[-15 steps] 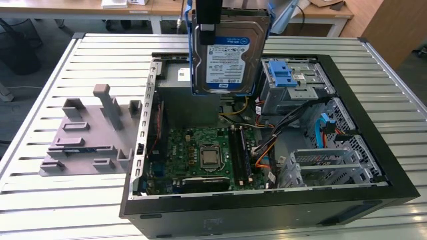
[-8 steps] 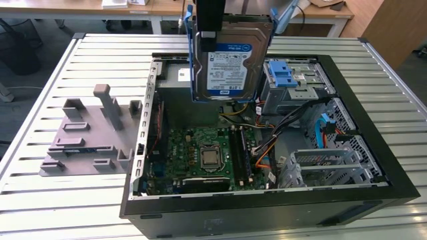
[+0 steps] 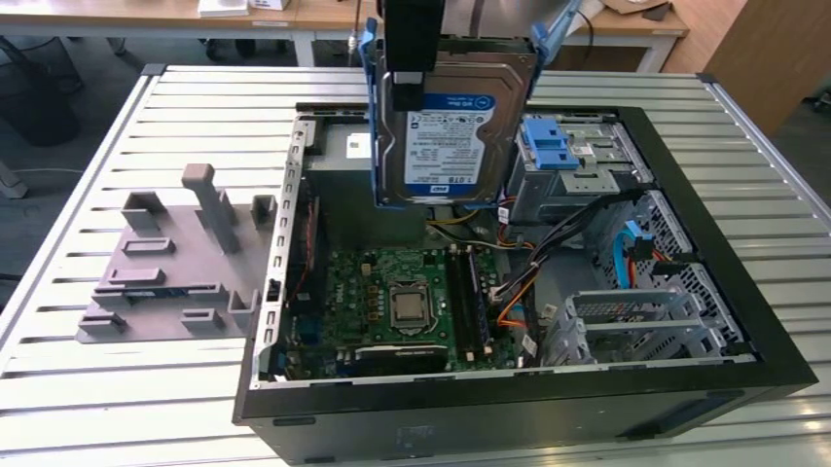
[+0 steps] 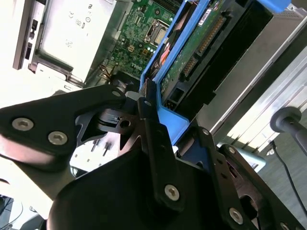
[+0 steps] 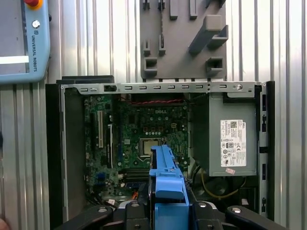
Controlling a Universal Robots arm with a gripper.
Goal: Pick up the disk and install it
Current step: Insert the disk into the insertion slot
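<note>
Disk [image 3: 449,126]: a silver hard drive with a white-and-blue label, held upright in the air above the open computer case [image 3: 727,292], touching nothing below it.
Bracket: a blue plastic bracket [image 3: 377,97] frames the disk along its edges. In the first wrist view it juts out as a blue tongue [image 5: 165,179] over the motherboard.
Gripper [image 4: 144,103]: black fingers are closed on the top edge of the bracket and carry the disk. In the second wrist view the pinch on the blue plastic shows plainly.
Position over case: in the exterior view the disk hangs above the back part of the case, over the motherboard [image 3: 403,292] and just to the exterior view's left of the drive cage [image 3: 565,146].
Drive cage: grey metal with a blue latch, sitting inside the case. Whether its slot is free cannot be told.
Holder block [image 3: 169,263]: a grey plastic block of slots and posts on the slatted metal table [image 3: 78,389], well apart from the disk and with no drive in it.
Done, as judged: the pick-up is complete, since the disk is off every surface and in the grip.
Left, as judged: the install is not yet done. The disk is not in the cage or touching any part of the case.
</note>
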